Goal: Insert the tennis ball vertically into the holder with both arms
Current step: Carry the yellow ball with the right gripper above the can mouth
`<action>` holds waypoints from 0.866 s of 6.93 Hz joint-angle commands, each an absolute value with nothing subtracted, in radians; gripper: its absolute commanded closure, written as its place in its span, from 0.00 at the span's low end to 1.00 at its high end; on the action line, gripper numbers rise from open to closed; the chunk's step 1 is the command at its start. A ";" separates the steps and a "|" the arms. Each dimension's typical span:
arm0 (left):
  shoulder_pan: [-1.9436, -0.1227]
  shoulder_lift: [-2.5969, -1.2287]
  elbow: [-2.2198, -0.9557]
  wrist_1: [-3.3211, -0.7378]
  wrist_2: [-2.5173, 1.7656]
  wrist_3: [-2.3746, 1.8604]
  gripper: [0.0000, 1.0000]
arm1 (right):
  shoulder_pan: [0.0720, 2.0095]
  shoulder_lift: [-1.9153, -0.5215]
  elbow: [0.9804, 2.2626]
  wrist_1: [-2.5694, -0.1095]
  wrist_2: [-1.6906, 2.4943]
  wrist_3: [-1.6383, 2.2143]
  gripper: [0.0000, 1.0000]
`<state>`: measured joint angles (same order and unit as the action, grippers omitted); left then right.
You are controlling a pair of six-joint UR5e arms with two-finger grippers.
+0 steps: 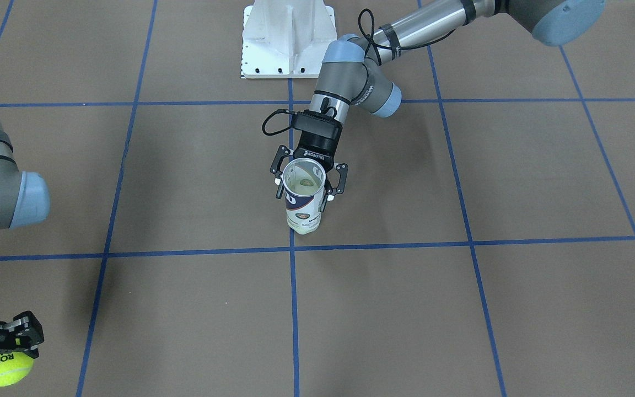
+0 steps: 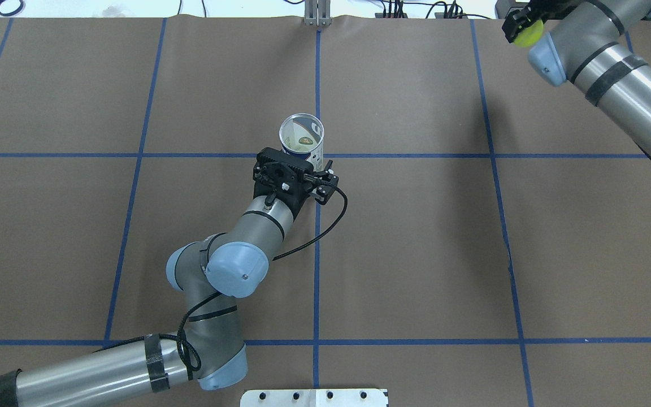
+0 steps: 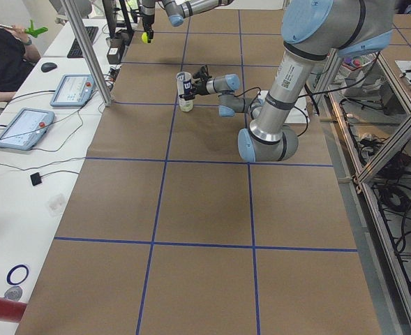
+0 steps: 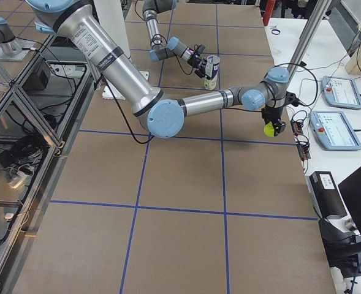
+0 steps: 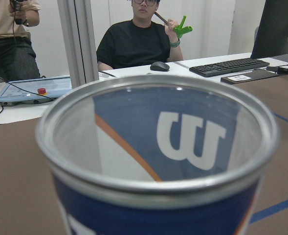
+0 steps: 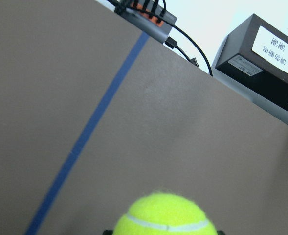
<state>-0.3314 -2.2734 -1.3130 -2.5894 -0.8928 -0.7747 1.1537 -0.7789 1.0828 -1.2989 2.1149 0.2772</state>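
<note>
brown taped desk (image 1: pixel 461 309): the left claw (image 1: pixel 303 196) sits open around the likely light, thin-walled can (image 1: pixel 302 218) below its rim; well away from the can, the right claw (image 1: pixel 0 358) squeezes the springy ball (image 1: pixel 13 368).

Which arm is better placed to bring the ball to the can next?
Right. The right gripper holds the tennis ball and is free to move, while the left gripper is open around the upright, open holder.
</note>
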 commanded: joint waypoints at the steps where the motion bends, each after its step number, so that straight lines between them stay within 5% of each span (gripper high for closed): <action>1: -0.330 -2.275 -1.313 -2.589 -0.893 -0.775 0.01 | 1.090 -0.736 1.324 -1.391 2.273 0.661 1.00; 6: -0.330 -2.276 -1.312 -2.588 -0.894 -0.775 0.01 | 0.849 -0.620 1.489 -1.390 2.244 1.087 1.00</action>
